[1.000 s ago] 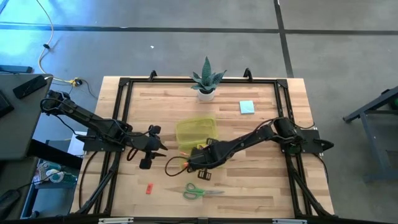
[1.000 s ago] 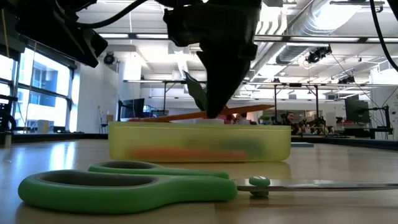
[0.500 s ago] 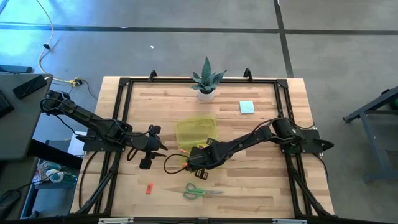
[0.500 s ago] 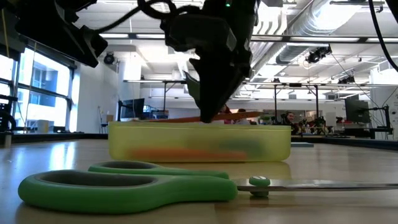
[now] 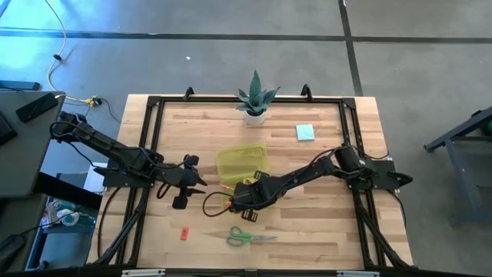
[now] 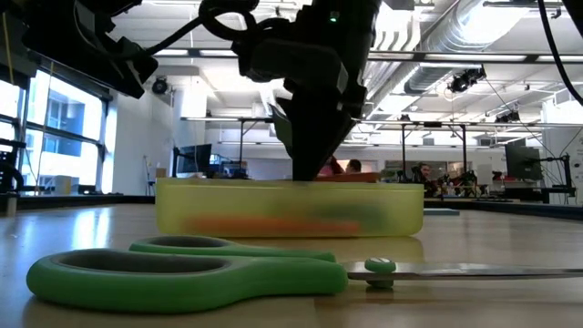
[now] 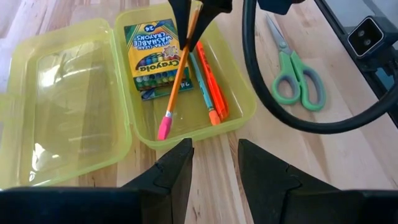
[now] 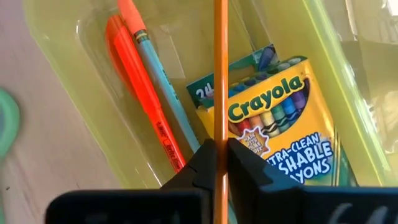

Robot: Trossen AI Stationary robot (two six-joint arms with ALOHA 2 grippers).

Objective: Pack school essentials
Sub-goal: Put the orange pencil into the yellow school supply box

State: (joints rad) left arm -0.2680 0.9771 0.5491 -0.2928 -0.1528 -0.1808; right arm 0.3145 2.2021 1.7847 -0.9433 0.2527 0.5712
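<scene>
now right hand pinching orange pencil, over yellow case, crayons below

one scissors, one notepad, one eraser

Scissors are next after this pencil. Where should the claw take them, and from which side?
Grip the scissors from straight above at the narrow neck near the pivot, fingers straddling it crosswise. They lie flat on the table with the green handle loops toward the left arm's side and the blades toward the right arm's. The loops look too wide to pinch.
</scene>
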